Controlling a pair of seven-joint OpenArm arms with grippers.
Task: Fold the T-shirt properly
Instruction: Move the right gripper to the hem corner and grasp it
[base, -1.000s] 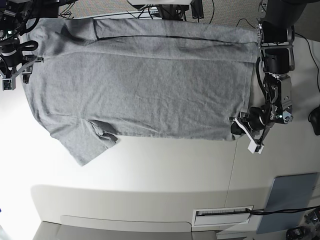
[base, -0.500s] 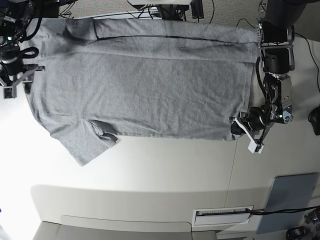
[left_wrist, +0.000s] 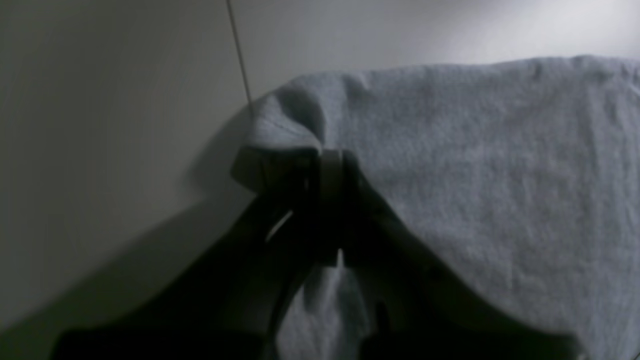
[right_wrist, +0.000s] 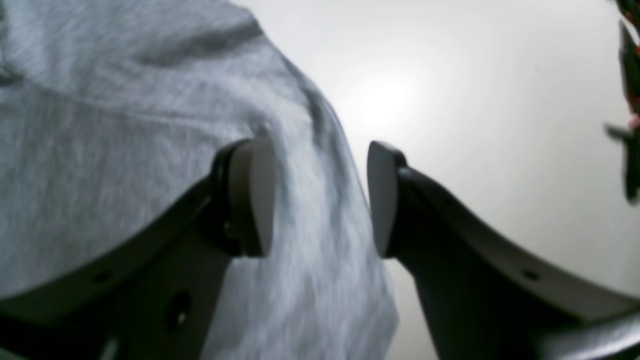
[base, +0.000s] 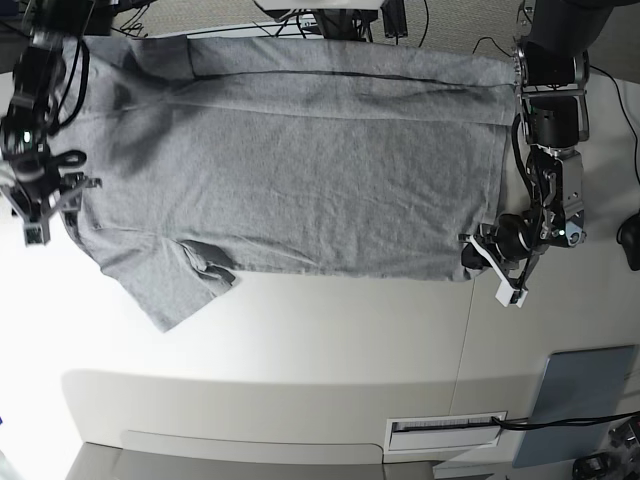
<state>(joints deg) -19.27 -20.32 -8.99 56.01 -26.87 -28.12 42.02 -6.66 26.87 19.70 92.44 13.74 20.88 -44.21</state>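
Note:
The heather-grey T-shirt (base: 300, 170) lies spread flat across the white table, plain side up, with one sleeve (base: 180, 285) sticking out at the lower left. My left gripper (base: 472, 250) sits at the shirt's lower right corner. In the left wrist view this gripper (left_wrist: 325, 160) is shut on a bunched corner of the T-shirt (left_wrist: 475, 175). My right gripper (base: 70, 190) is at the shirt's left edge, above the sleeve. Seen from the right wrist, it (right_wrist: 320, 197) stands open, and the T-shirt's edge (right_wrist: 100, 125) runs between its pads (right_wrist: 255, 195).
A grey flat panel (base: 585, 400) lies at the lower right beside a white slotted strip (base: 445, 430). Cables and equipment (base: 330, 15) crowd the far edge. A dark object (base: 630, 240) sits at the right border. A seam (base: 468, 330) crosses the table.
My right arm has moved down along the shirt's left edge toward the sleeve, gripper still open. The left arm and the shirt's corner have not moved.

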